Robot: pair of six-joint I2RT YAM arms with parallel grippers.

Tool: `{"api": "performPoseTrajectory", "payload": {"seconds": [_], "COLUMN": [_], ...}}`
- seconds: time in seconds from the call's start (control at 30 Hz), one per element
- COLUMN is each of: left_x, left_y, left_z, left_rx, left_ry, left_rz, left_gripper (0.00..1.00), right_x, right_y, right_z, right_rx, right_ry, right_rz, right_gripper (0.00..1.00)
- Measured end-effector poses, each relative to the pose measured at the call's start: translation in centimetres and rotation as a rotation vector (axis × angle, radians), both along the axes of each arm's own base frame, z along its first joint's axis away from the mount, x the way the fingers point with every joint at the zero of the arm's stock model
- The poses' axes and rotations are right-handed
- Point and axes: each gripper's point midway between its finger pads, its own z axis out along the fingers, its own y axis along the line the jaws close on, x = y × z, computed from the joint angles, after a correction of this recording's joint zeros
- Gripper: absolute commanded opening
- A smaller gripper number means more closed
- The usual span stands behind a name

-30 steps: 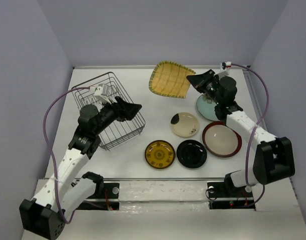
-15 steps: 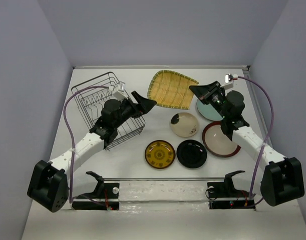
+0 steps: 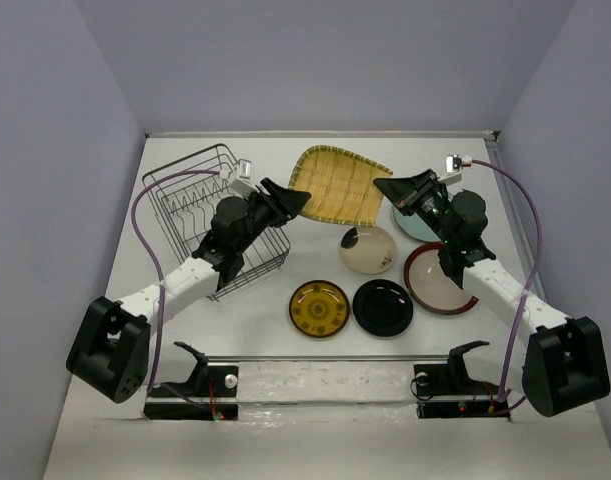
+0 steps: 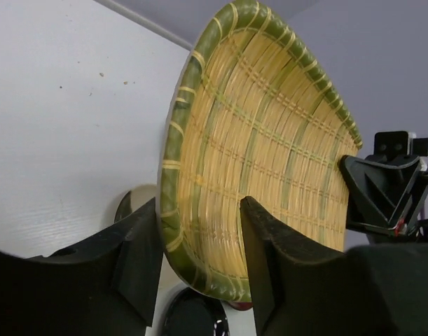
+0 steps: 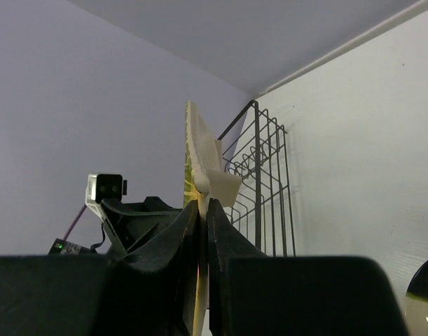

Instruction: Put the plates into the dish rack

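- Where the white table (image 3: 235,320) meets the room, plain pale lilac walls (image 3: 315,60) close it in at the back and on both sides; its surface is matte and bare between the dishes.
- Toward the back of the table, the yellow fan-shaped plate (image 3: 340,185) is held tilted between the two arms, just right of the dish rack (image 3: 190,210), which sits on the back left part of the table.
- The right gripper (image 3: 383,186) is pinched tight on the plate's right edge; its wrist view shows the thin rim squeezed between both fingers.
- The left gripper (image 3: 297,200) has its fingers (image 4: 140,259) apart with the plate's wide, rounded end between them; whether the pads press on it cannot be told.
- Five more dishes lie flat on the right half of the table: the teal plate (image 3: 410,218), partly hidden behind the right arm, the cream plate with dark patches (image 3: 369,249), the red-rimmed plate (image 3: 440,280), the black plate (image 3: 382,306) and the yellow patterned plate (image 3: 319,308).
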Motion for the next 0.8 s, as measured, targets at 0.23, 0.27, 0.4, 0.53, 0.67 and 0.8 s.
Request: {"api": "performPoseTrajectory", "payload": {"seconds": [0.23, 0.27, 0.4, 0.53, 0.67, 0.8], "left_x": [1.0, 1.1, 0.4, -1.6, -3.7, -4.9], "left_y": [0.8, 1.0, 1.6, 2.4, 3.7, 4.8], "left_z": [0.8, 1.4, 2.3, 4.4, 7.3, 10.9], "left_rx": [-0.043, -0.064, -0.016, 0.099, 0.204, 0.303], "left_ry": [-0.015, -0.025, -0.072, -0.194, -0.290, -0.368], "left_rz": [0.056, 0.062, 0.061, 0.014, -0.020, -0.038], "left_gripper": [0.05, 0.05, 0.05, 0.06, 0.05, 0.05], "right_x": [-0.7, -0.9, -1.7, -3.2, -4.9, -6.8], "right_y": [0.3, 0.3, 0.9, 2.1, 2.3, 1.8], "right_z": [-0.3, -0.6, -1.4, -4.5, -7.1, -6.4], "right_rx": [0.017, 0.010, -0.041, -0.172, -0.293, -0.372], "right_ry": [-0.027, -0.032, -0.046, 0.006, 0.034, -0.037], "right_rz": [0.029, 0.033, 0.081, 0.185, 0.257, 0.284], "right_gripper": [0.07, 0.07, 0.53, 0.84, 0.95, 0.99]}}
